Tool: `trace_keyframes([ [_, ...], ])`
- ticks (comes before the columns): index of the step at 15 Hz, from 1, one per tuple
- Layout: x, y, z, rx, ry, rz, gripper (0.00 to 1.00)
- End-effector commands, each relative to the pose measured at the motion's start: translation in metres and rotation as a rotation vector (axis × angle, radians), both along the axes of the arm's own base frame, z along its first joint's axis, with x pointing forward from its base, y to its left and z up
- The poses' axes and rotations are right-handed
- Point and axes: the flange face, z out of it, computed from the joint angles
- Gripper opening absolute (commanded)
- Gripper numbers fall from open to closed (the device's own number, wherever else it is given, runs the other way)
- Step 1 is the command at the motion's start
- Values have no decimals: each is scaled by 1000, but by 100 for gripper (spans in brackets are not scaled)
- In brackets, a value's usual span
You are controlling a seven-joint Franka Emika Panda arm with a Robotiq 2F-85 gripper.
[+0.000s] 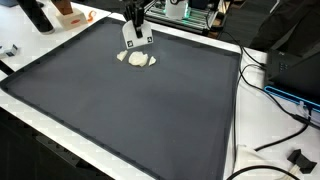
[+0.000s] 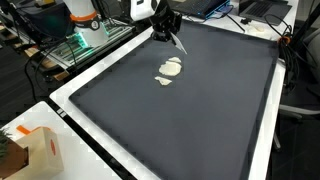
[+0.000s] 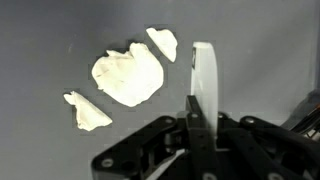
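My gripper (image 3: 203,120) is shut on a thin white flat piece (image 3: 205,75) that stands upright between the fingers. Just beside it on the dark grey mat (image 3: 60,40) lies a cream-white lump (image 3: 127,76) with two small fragments, one on each side of it (image 3: 87,111) (image 3: 162,42). In both exterior views the gripper (image 1: 135,36) (image 2: 169,30) hovers low over the far part of the mat, close to the lump (image 1: 137,58) (image 2: 171,69) but apart from it.
The mat (image 1: 130,110) covers most of a white table (image 1: 270,140). Cables (image 1: 285,115) and a black plug (image 1: 297,158) lie along one side. A cardboard box (image 2: 35,150) stands at a corner. Equipment and a rack (image 2: 85,30) stand behind the arm.
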Motion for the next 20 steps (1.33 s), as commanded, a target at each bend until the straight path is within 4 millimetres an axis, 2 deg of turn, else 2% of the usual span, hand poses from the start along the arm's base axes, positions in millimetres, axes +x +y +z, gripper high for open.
trace_keyframes([
  [1, -14, 11, 10, -61, 36, -43, 1],
  [11, -14, 31, 45, -266, 152, -97, 1],
  [15, -5, 39, 58, -349, 226, -87, 1],
  [20, 16, 47, 61, -465, 333, -49, 1],
])
